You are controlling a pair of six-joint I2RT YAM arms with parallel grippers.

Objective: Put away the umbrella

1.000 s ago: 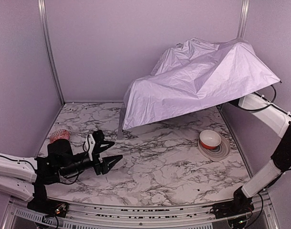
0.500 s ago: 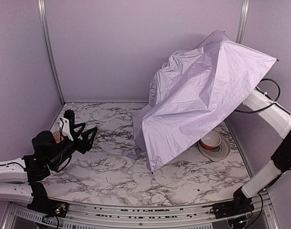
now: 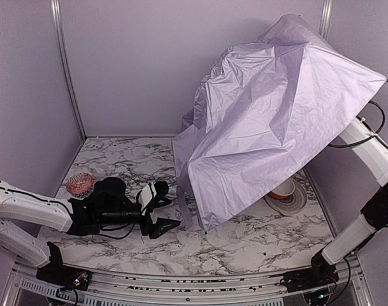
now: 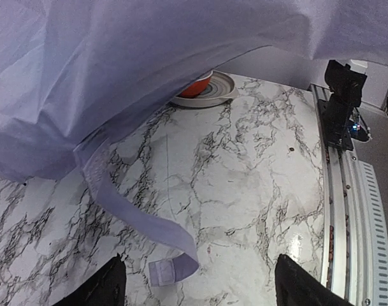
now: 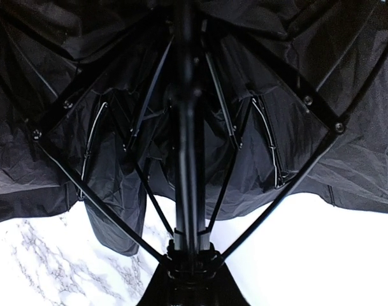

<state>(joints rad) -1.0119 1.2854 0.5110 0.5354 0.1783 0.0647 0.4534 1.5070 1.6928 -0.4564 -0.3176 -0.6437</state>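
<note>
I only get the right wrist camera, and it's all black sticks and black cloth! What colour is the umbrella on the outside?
Observer: Pale lavender-white. In the top view the umbrella is open and held high on the right side.
Operator: Is anything hiding under it?
Observer: Yes, an orange-and-white bowl on a plate, half covered by the canopy's edge.
Operator: What's the other arm doing?
Observer: The left end effector is open, low over the table. It points at the strap, which hangs from the umbrella's edge with its end reaching the table.
</note>
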